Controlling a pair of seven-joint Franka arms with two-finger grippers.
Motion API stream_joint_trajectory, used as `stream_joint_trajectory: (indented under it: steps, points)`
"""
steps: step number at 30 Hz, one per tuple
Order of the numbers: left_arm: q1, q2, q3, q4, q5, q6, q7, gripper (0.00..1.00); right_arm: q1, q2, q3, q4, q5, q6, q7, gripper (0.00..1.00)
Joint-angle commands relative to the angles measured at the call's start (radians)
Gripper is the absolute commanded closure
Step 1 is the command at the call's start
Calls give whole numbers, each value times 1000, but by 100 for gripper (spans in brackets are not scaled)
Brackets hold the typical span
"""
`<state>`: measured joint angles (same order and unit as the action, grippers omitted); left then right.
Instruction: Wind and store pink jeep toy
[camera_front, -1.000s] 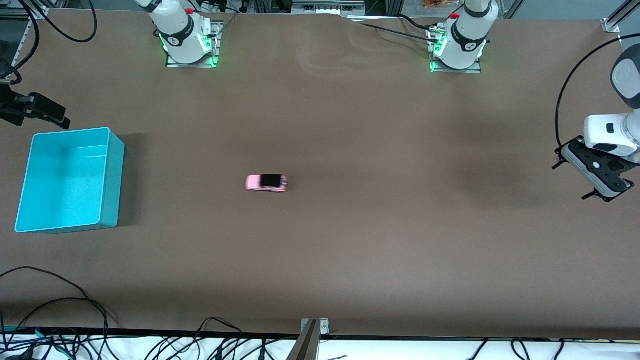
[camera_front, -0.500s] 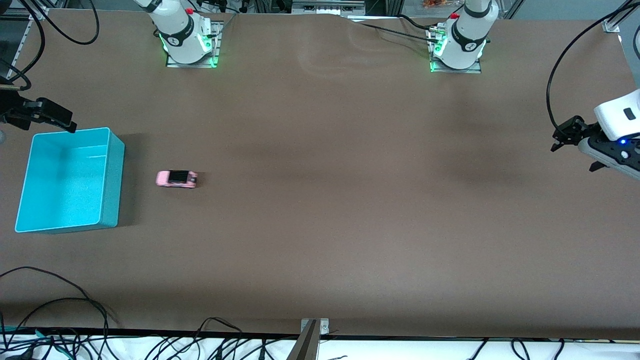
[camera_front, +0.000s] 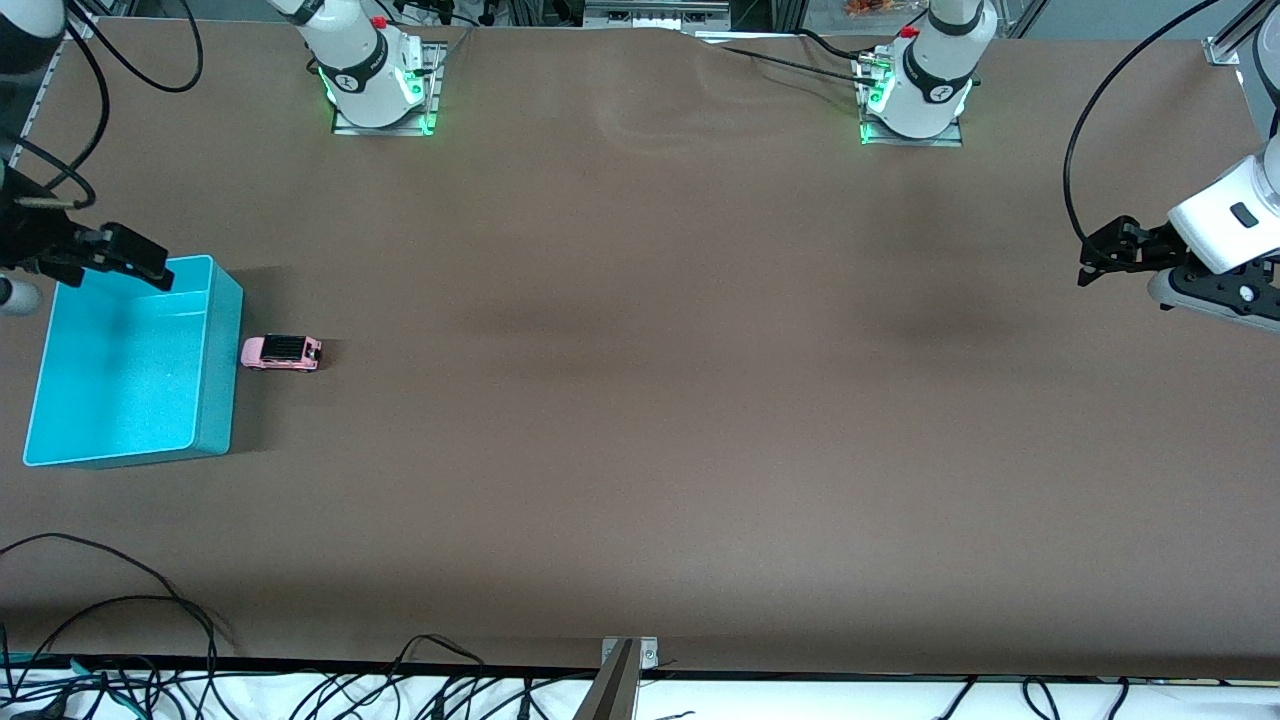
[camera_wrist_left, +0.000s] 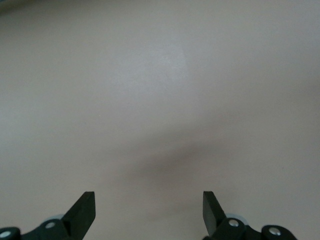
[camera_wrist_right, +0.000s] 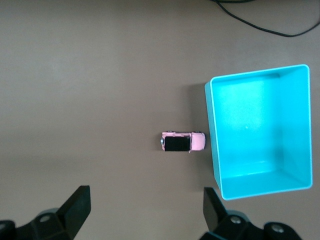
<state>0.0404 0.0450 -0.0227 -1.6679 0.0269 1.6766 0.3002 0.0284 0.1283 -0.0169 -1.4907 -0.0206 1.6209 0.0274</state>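
The pink jeep toy (camera_front: 282, 352), with a black roof, stands on its wheels on the brown table, right beside the wall of the turquoise bin (camera_front: 222, 370); I cannot tell whether they touch. My right gripper (camera_front: 140, 258) is open and empty, up over the bin's corner nearest the robot bases. In the right wrist view the jeep (camera_wrist_right: 183, 142) and the empty bin (camera_wrist_right: 260, 130) lie below the open gripper (camera_wrist_right: 145, 207). My left gripper (camera_front: 1095, 255) is open and empty over the table at the left arm's end. The left wrist view shows only bare table past the gripper (camera_wrist_left: 149, 210).
Black cables (camera_front: 110, 610) lie along the table's edge nearest the front camera. A metal bracket (camera_front: 625, 655) sits at the middle of that edge. The two arm bases (camera_front: 375, 85) stand along the top of the front view.
The jeep has rolled across the table toward the right arm's end and now sits beside the bin, which shifted slightly. The right gripper moved over the bin's corner. The left gripper swung and rose.
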Motion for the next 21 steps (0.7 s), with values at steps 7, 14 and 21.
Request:
stream_joint_trajectory:
  steps: [7, 14, 21]
  points:
    - [15, -7, -26, 51, 5, -60, -121, 2, -1, -24, 34, -195, 10, 194, -219, 0]
    - [16, -7, -23, 51, 4, -60, -125, 0, -8, -81, -1, -453, 33, 436, -452, 0]
    - [16, -7, -31, 51, 2, -78, -194, 0, -8, -73, -12, -575, 37, 592, -676, 0]
